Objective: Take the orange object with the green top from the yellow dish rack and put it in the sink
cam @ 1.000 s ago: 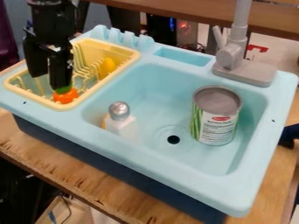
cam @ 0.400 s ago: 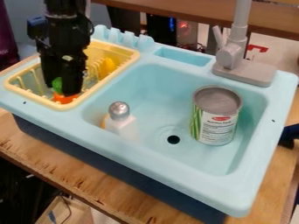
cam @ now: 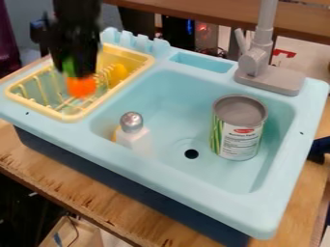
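There are one sink (cam: 193, 205), one drain hole (cam: 191, 154), one tap (cam: 256, 62), one rack (cam: 71, 116), one can (cam: 237, 137), one bottle (cam: 134, 138), one orange-and-green piece (cam: 81, 87), one yellow piece (cam: 118, 74) and one bench (cam: 106, 198).

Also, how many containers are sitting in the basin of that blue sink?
2. A metal can stands in the right part, and a pale bottle with a silver top is on the left. A small one could be hidden behind either.

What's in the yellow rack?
A yellow object on the right. The jaws and the orange-green piece they grip hide part of the rack; can't tell what's behind.
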{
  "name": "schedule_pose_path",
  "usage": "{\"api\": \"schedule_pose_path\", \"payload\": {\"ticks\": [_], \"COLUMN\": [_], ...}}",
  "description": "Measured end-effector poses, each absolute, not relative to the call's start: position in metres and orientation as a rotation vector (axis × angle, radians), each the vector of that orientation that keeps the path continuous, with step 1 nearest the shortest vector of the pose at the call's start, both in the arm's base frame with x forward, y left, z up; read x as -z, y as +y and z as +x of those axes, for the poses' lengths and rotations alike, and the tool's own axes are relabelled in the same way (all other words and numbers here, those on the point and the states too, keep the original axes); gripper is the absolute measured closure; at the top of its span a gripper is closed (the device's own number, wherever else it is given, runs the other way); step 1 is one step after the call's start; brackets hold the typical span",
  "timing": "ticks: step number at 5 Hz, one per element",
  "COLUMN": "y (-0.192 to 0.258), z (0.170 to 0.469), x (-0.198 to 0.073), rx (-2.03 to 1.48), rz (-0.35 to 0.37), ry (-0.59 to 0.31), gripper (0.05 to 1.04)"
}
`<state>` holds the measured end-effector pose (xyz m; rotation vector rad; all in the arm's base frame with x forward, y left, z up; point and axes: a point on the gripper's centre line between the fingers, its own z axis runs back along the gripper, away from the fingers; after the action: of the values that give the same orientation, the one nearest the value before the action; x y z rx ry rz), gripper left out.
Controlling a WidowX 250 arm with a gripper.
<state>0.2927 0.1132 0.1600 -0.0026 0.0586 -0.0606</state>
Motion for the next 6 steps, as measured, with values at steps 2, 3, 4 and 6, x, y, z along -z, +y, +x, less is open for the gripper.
{"api": "schedule_pose_path", "payload": {"ticks": [2, 3, 4, 6], "y": [0.057, 0.037, 0.019, -0.004], "z": [0.310, 0.319, 0.319, 0.314], "x": [-0.271, -0.258, -0.232, -0.176], "rx": [0.094, 0.125, 0.151, 0.204], "rz": [0.072, 0.028, 0.016, 0.029], "ry": [-0.177, -0.140, -0.066, 0.074], "gripper": [0.446, 0.446, 0.446, 0.446]}}
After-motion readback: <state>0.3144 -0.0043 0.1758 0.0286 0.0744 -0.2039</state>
